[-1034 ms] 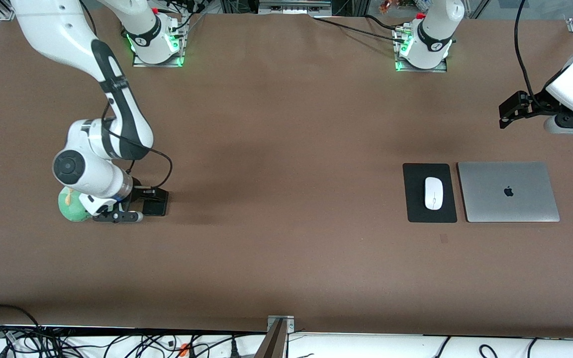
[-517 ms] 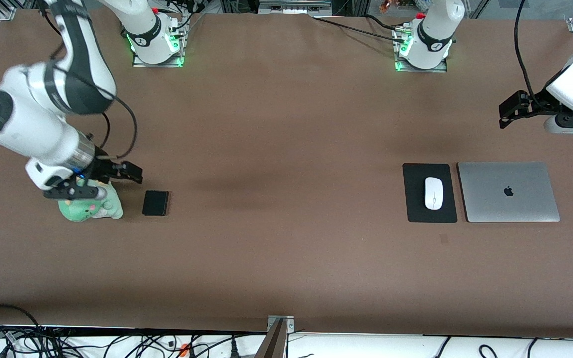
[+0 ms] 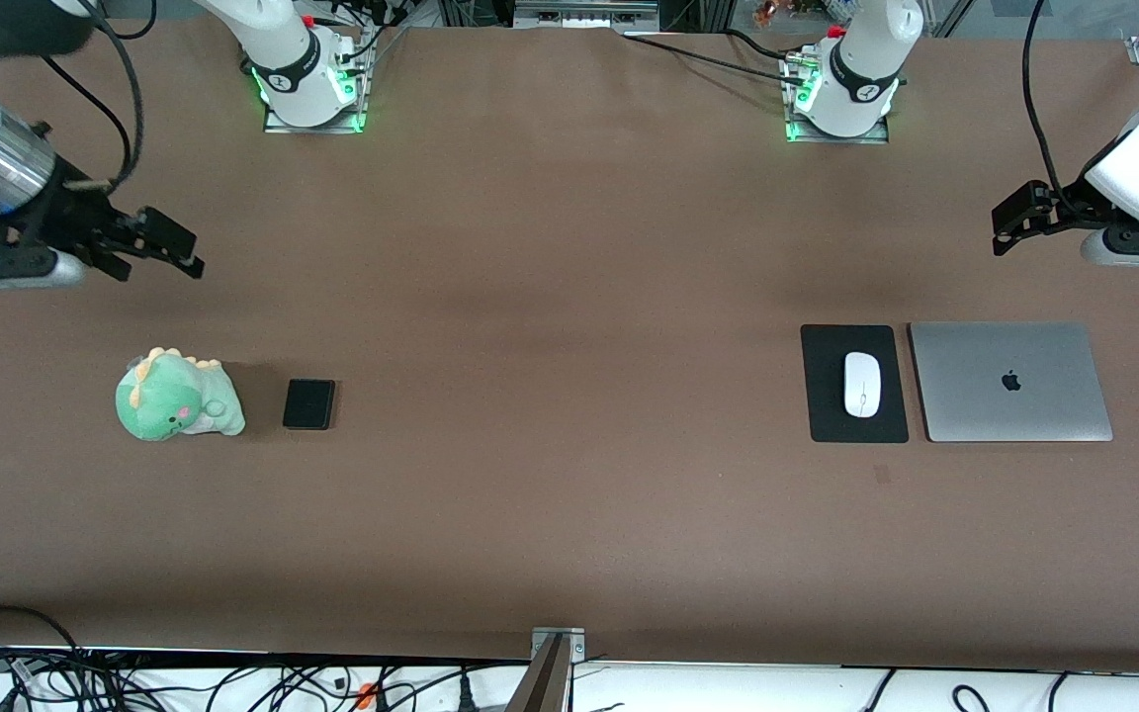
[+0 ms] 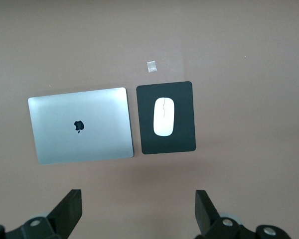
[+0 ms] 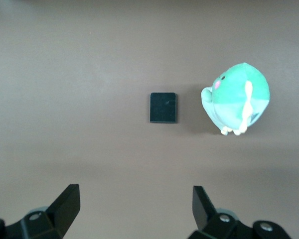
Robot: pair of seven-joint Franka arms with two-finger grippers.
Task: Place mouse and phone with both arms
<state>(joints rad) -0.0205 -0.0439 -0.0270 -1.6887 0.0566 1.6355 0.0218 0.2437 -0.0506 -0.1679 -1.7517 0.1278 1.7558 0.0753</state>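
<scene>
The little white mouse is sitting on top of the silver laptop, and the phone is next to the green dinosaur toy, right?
Not quite. The mouse sits on the black mouse pad, which lies beside the silver laptop; the front view and the left wrist view both show it. The phone is indeed next to the green dinosaur toy.

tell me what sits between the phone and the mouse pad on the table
Nothing: in the front view only bare brown table lies between the phone and the mouse pad.
</scene>
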